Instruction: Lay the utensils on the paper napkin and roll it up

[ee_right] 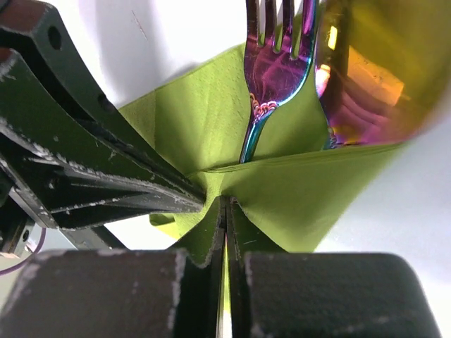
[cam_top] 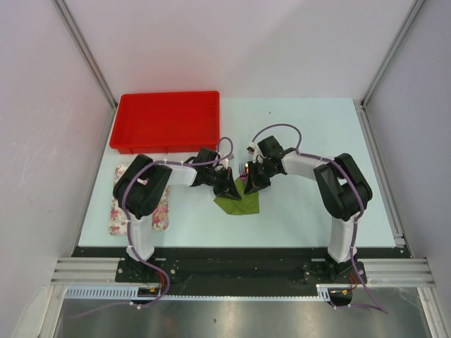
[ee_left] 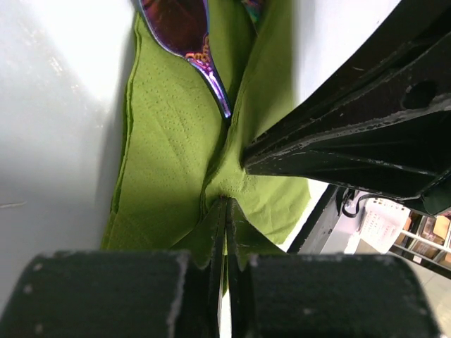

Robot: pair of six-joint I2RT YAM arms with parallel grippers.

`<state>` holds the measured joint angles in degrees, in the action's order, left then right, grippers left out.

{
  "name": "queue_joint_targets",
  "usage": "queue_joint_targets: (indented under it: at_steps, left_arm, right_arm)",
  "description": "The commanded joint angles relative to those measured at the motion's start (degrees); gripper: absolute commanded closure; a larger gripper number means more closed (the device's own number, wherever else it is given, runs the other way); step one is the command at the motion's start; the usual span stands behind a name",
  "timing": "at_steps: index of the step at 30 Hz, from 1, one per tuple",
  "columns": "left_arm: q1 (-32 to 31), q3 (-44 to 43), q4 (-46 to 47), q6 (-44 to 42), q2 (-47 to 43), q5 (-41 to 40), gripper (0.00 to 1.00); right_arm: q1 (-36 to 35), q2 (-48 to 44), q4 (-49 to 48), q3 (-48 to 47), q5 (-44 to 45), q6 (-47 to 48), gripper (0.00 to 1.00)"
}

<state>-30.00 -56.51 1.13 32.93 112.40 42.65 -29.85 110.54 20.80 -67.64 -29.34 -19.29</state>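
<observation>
My left hand (ee_left: 227, 232) and right hand (ee_right: 225, 225) each pinch a raised fold of the napkin (ee_left: 169, 141), ready to wrap it over the fork (ee_right: 271, 77) and spoon (ee_right: 373, 70) lying on it, just in front of the red tray (cam_top: 165, 123).

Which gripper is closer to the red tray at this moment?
Left. The left gripper, shut on the paper napkin, sits just in front of the red tray's near right corner; the right gripper pinches the same napkin further to the right.
</observation>
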Motion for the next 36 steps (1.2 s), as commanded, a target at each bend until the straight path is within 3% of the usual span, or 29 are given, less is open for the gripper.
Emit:
queue_joint_targets:
  at_steps: [1, 9, 15, 24, 36]
  left_arm:
    - [0.03, -1.06, 0.89, -2.25, 0.98, -2.66, 0.96]
    - [0.64, 2.28, 7.57, 0.29, -2.88, 0.06, 0.9]
    - [0.29, 0.88, 2.58, -0.84, -0.43, -1.78, 0.96]
    - [0.2, 0.61, 1.25, -1.11, 0.8, -2.93, 0.99]
    - [0.2, 0.88, 1.6, -1.2, 0.63, -2.84, 0.99]
  right_arm:
    - [-0.65, 3.27, -0.85, -1.45, 4.03, 2.59, 1.0]
    - [0.93, 6.18, 3.02, -0.48, 6.4, 3.29, 1.0]
    - [1.37, 3.72, 3.37, 0.14, 2.28, 3.99, 1.0]
    - [0.23, -3.75, 0.65, -1.18, -2.65, 1.36, 0.95]
    - [-1.0, 3.7, 1.26, -4.35, 1.56, 2.24, 0.96]
